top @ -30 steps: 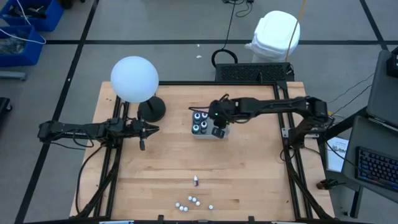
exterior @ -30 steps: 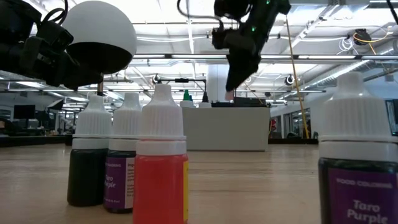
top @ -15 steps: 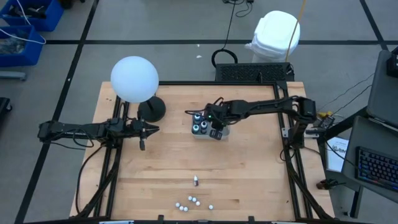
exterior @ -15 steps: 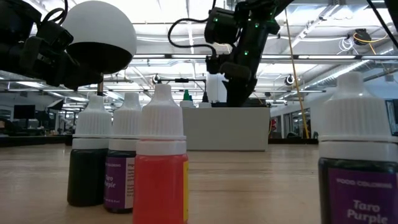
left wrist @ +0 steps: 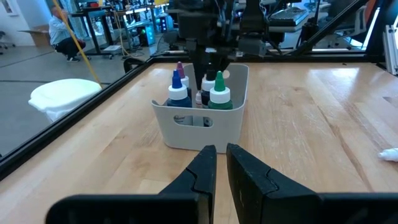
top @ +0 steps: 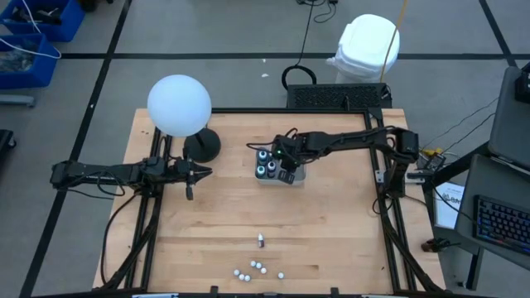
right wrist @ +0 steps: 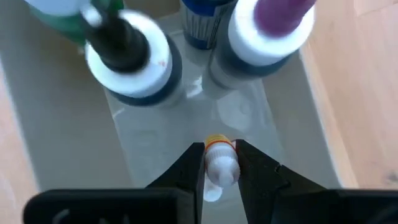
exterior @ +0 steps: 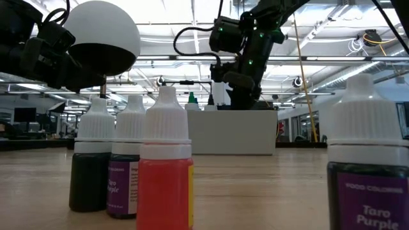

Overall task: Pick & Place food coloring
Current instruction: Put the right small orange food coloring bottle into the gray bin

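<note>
Food coloring vials (top: 258,268) lie scattered near the counter's front edge in the high view, one more (top: 261,241) standing a little behind them. A grey tray (top: 300,175) sits near the counter's (top: 339,240) middle with bigger bottles (top: 266,161) in its left end. The right gripper (top: 286,171) hangs over the tray; the left gripper (top: 191,174) waits over the counter's left part, beside a white globe lamp (top: 178,104)

Low view: four vials (exterior: 165,160) stand close up on the counter, red, green and two purple. The right gripper (exterior: 241,96) reaches down behind the tray's (exterior: 236,131) wall

Left wrist view: the left gripper's (left wrist: 221,163) jaws are nearly closed, a thin gap between them, holding nothing. Ahead, the tray (left wrist: 199,121) holds blue, purple and green bottles (left wrist: 219,95), with the right arm lowered among them

Right wrist view: the right gripper's (right wrist: 220,167) jaws pinch a small vial (right wrist: 220,163) with a white cap and orange band, inside the tray (right wrist: 68,137) beside the bottles (right wrist: 134,59)
</note>
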`<state>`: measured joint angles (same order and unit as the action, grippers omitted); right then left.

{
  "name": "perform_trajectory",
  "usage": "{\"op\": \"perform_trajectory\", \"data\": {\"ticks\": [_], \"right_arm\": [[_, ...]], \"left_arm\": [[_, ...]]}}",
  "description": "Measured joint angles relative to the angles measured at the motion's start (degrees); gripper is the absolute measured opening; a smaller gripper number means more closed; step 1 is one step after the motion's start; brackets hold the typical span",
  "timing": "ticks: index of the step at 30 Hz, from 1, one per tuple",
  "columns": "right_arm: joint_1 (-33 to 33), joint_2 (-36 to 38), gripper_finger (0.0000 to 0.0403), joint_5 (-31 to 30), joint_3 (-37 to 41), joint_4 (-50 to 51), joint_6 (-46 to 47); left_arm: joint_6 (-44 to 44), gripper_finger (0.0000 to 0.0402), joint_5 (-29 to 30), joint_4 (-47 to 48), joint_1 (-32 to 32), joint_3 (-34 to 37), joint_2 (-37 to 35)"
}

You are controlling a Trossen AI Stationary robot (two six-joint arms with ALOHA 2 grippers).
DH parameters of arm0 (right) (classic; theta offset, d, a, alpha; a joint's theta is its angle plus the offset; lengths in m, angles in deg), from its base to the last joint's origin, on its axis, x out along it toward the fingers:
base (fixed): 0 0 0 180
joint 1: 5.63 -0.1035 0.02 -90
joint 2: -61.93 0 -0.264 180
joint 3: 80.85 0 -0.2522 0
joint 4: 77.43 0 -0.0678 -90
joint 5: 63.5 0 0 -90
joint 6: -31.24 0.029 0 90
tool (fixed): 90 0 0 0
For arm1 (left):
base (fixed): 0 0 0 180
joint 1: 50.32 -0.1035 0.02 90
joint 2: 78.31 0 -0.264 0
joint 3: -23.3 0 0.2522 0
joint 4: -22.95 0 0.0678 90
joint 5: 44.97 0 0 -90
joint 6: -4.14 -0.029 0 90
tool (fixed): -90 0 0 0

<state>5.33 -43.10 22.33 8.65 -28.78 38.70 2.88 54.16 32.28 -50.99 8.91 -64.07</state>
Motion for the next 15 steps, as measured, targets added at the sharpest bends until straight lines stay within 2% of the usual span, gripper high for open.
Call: {"op": "perform_trajectory", "data": {"ticks": [15], "right_arm": [[0.7, 0.0, 0.0065, 1.5, 5.9, -7.3, -1.3]], "left_arm": [[-1.2, 0.0047, 0.0, 0.0, 0.0, 0.0, 0.0]]}}
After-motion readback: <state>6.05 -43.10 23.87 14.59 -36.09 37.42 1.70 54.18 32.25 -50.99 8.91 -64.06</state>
